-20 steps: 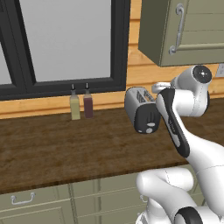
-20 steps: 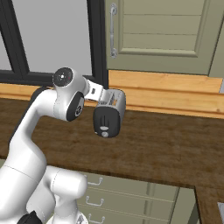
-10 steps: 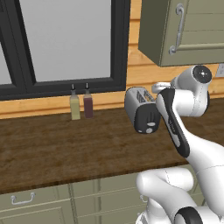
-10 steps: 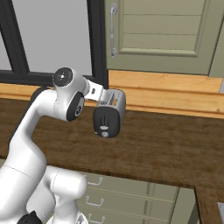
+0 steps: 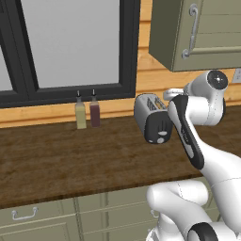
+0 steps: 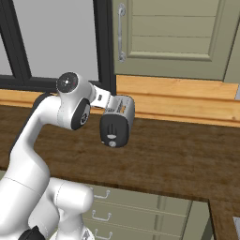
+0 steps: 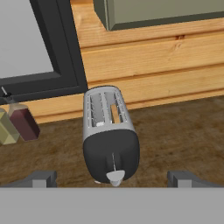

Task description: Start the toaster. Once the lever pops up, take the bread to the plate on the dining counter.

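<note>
The arm rose from the base, bent at the elbow and reached forward level over the table (image 5: 70, 160), its hand close behind the toaster (image 7: 110, 131) and aimed along it toward the wall. The fingers (image 7: 113, 179) stood spread as wide as they go, one tip at each side of the hand view, holding nothing. The toaster sat on the table between and just ahead of the two tips, touching neither. Its long axis ran away from the fingers toward the wood-panelled wall, with the dark end panel facing the fingers and the pale knob (image 7: 115, 176) low on that panel, nearest them. It was small, rounded and silver-grey, with two slots on top running lengthwise. A light-brown strip of bread (image 7: 115, 113) showed in the right-hand slot. Two bottles (image 7: 15, 124) stood by the window, well off to the left of the fingers.
</note>
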Tool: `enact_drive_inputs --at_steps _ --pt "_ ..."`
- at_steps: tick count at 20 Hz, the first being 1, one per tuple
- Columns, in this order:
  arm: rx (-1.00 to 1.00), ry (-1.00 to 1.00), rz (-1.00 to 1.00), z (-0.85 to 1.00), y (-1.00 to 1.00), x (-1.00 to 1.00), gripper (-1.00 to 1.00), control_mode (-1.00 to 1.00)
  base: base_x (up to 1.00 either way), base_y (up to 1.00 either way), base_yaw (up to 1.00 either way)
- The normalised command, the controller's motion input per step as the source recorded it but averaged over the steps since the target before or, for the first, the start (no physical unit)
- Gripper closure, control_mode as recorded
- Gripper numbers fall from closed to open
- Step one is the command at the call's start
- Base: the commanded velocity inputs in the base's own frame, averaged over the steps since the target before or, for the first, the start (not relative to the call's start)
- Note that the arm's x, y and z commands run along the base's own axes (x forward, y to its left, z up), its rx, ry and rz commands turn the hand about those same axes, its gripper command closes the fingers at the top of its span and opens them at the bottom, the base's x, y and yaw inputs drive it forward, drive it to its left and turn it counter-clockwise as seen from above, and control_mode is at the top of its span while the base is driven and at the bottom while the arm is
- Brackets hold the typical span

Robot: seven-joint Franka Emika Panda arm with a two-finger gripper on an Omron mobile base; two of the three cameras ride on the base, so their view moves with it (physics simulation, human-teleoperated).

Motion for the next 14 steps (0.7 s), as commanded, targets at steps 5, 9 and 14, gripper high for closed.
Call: enact_drive_inputs --at_steps 5,9,14 --pt "0.0 0.0 0.0 0.0 0.0 0.0 -1.0 -1.0 0.0 0.0 0.0" --pt "0.0 0.0 0.0 0.0 0.0 0.0 -1.0 -1.0 0.0 0.0 0.0" --pt "0.0 0.0 0.0 0.0 0.0 0.0 -1.0 -1.0 0.0 0.0 0.0"
